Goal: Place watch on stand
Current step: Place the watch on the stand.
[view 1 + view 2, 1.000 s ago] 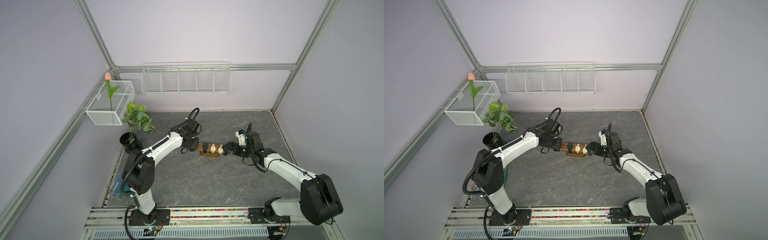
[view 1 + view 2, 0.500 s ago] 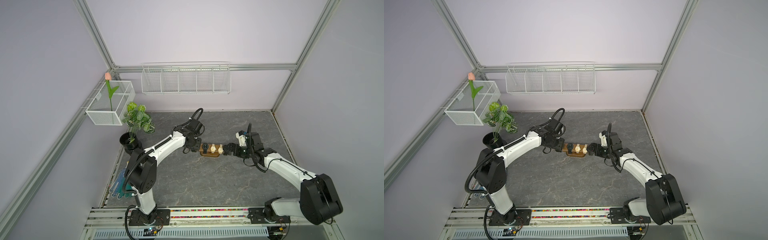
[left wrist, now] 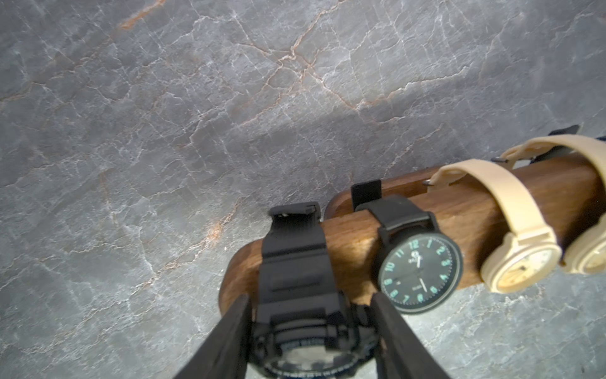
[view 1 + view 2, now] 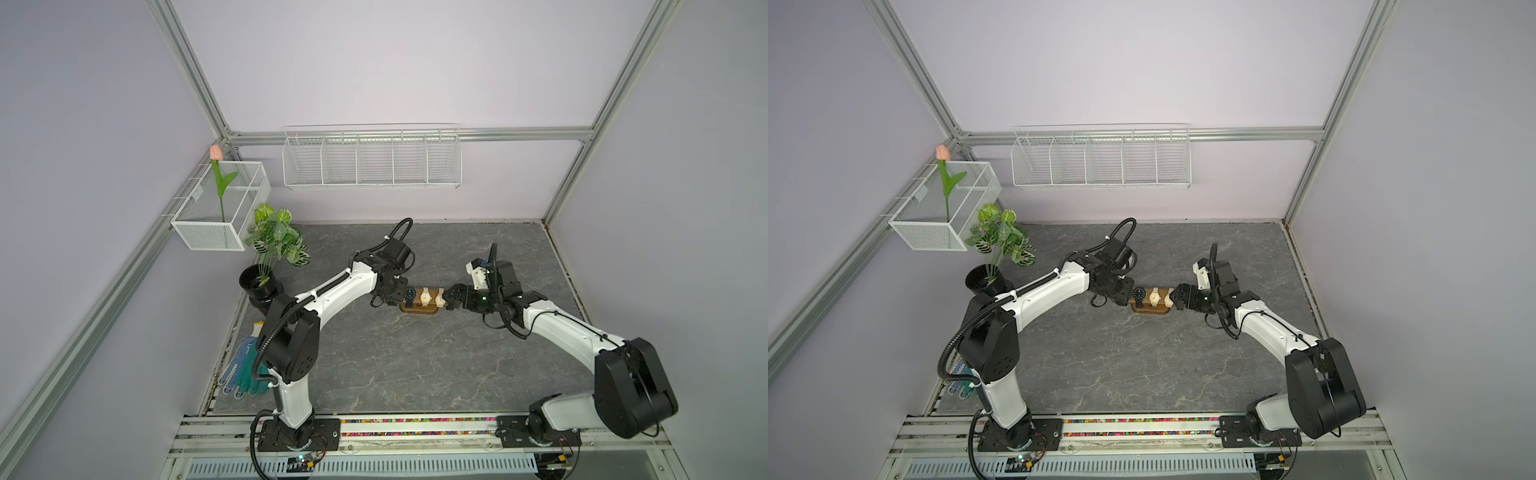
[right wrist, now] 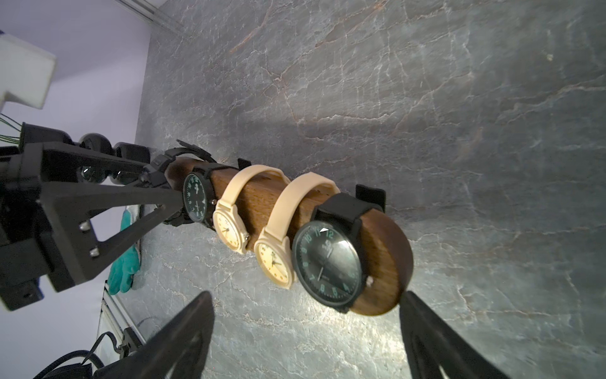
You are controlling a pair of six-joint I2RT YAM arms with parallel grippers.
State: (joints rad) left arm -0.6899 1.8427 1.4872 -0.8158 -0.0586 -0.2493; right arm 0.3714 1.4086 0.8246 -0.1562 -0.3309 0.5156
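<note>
The stand (image 3: 357,236) is a dark wooden bar on a small base (image 4: 417,311) at mid-table. It carries several watches: a black one with teal numerals (image 3: 419,272), two beige ones (image 5: 229,228) (image 5: 273,262), and another black one (image 5: 328,265) at its right end. My left gripper (image 3: 311,300) is shut on a chunky black watch (image 3: 295,256). That watch's strap lies over the bar's left end. In both top views the left gripper (image 4: 397,296) (image 4: 1126,296) sits against that end. My right gripper (image 5: 305,295) (image 4: 448,300) stands open just off the right end, holding nothing.
A potted plant (image 4: 262,286) stands at the table's left edge. Blue and green gloves (image 4: 245,370) lie near the left arm's base. A white wire rack (image 4: 372,160) and a wire box with a tulip (image 4: 220,208) hang on the walls.
My left wrist has shifted slightly toward the stand's left end with the black watch. The right gripper's jaws have come in a little; that arm has hardly moved.
</note>
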